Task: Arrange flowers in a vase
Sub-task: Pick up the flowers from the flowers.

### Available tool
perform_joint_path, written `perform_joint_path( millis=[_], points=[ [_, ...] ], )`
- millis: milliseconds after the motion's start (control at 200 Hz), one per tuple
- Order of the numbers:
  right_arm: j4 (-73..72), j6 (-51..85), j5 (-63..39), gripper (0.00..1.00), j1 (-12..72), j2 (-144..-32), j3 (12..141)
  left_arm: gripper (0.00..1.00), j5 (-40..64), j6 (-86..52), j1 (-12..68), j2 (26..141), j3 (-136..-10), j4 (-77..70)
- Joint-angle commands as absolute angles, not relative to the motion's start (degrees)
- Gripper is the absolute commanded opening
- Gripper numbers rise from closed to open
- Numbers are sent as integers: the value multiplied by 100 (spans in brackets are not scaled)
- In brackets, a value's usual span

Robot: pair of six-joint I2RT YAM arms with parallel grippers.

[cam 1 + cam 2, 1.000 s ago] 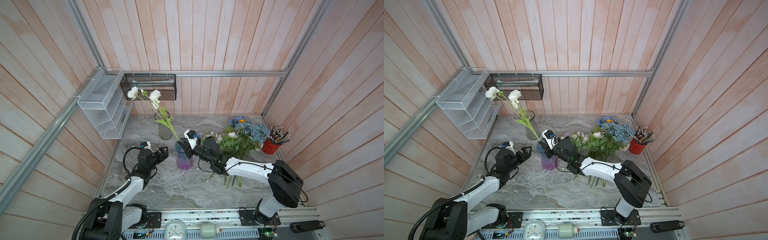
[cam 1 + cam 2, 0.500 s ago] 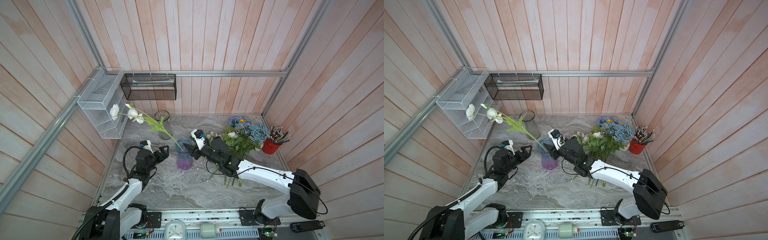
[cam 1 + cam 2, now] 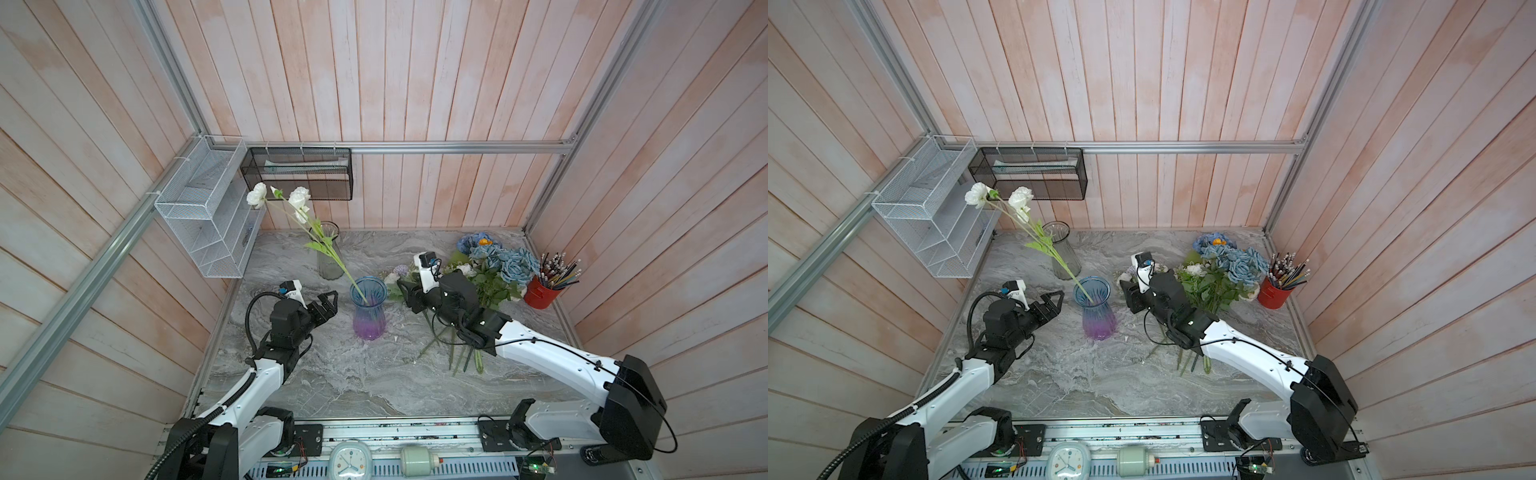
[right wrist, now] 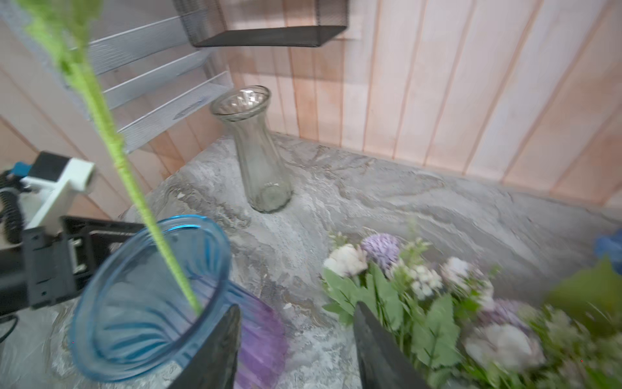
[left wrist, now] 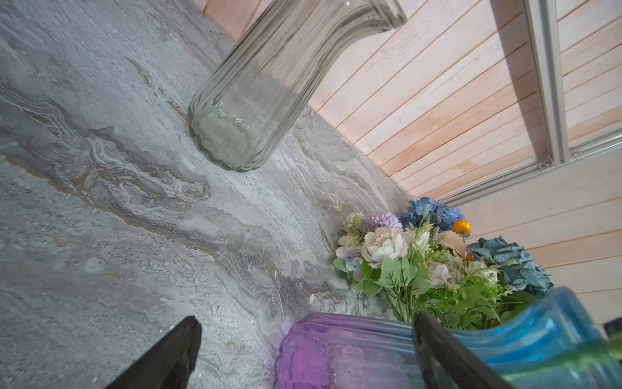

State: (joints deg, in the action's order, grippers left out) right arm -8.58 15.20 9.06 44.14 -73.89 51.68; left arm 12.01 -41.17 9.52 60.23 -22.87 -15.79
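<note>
A blue-to-purple glass vase stands mid-table. One white flower stem sits in it and leans back-left, its white blooms high above. The stem enters the blue rim in the right wrist view. My right gripper is open just right of the vase, nothing between its fingers. My left gripper stands wide open left of the vase, whose purple base lies just beyond the jaws, untouched. The other flowers lie in a heap at the right.
A clear glass vase stands behind the coloured one. A red cup of pencils sits at the far right. On the walls hang a white wire shelf and a black mesh basket.
My right gripper opened, let go of the white flower stem and drew back to the right. The stem swung left, then settled leaning back-left in the vase. The left arm stayed put.
</note>
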Motion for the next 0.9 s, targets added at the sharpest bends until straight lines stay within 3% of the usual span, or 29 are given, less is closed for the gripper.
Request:
perform_joint_path(
  millis=[0, 205, 475, 765, 895],
  points=[
    [-195, 2426, 1242, 53, 3861, -7121, 4915, 99, 1274, -4017, 936, 5907, -2339, -1544],
    [816, 3359, 1168, 52, 2541, -6465, 4442, 99, 1346, -3973, 936, 5777, -2254, -1582],
    [1712, 3469, 1352, 51, 1897, -5246, 3754, 99, 1197, -3911, 937, 5701, -2114, -1705],
    [906, 3367, -508, 43, 611, -5546, 3238, 99, 1151, -3994, 939, 5765, -2136, -1750],
    [803, 3182, -699, 41, 492, -5836, 3220, 99, 1095, -4041, 937, 5709, -2070, -1714]
  ],
)
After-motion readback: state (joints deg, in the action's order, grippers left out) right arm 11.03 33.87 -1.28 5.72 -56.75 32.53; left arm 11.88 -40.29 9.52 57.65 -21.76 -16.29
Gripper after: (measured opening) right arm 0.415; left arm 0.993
